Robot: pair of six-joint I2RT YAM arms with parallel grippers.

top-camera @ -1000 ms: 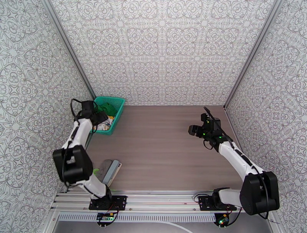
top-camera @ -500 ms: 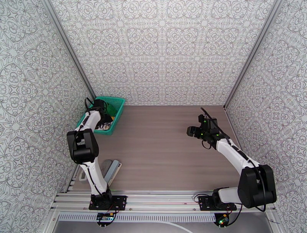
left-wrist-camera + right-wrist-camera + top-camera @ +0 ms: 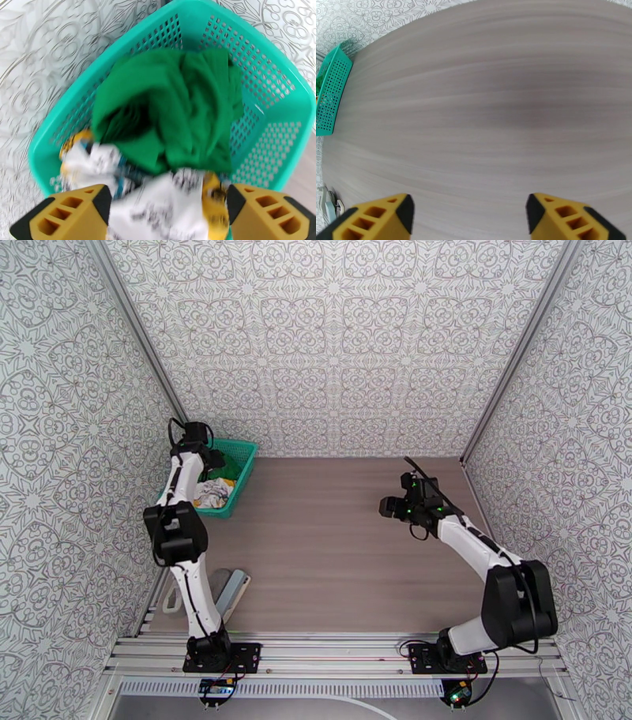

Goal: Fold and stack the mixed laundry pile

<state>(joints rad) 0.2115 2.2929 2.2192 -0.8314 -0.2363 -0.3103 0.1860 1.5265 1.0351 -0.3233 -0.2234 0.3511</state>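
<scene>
Over the basket (image 3: 272,130), left gripper (image 3: 169,201) gapes wide above white garment (image 3: 154,215); right gripper (image 3: 470,209) spread, empty

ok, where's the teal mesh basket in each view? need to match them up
Top external: basket at the far left corner of the table.
Left wrist: basket in the centre, seen from above, green shirt inside.
Right wrist: basket at the left edge, seen from the side.
Shared landmark: the patterned wall behind the basket.
</scene>
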